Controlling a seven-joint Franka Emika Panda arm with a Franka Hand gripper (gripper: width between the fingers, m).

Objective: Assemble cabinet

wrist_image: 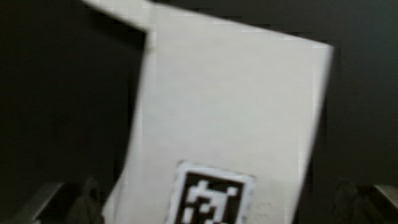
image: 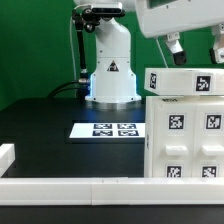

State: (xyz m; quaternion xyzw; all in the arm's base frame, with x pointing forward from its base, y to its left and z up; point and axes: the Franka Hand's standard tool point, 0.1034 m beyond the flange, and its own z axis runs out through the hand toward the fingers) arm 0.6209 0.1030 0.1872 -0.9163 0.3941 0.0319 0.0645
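Observation:
The cabinet (image: 185, 135) is a big white block of stacked box modules with black-and-white tags, at the exterior view's right. Its top module (image: 183, 82) sits slightly tilted on the stack. My gripper (image: 196, 48) grips that top module with its fingers spread wide. In the wrist view a white tagged part of the cabinet (wrist_image: 222, 110) lies between my fingertips (wrist_image: 71, 205), with dark areas on both sides of it. The gripper (wrist_image: 217, 208) holds it.
The marker board (image: 108, 130) lies flat on the black table left of the cabinet. The arm's white base (image: 112, 70) stands behind it. Low white border rails (image: 70, 188) run along the front edge and the left corner.

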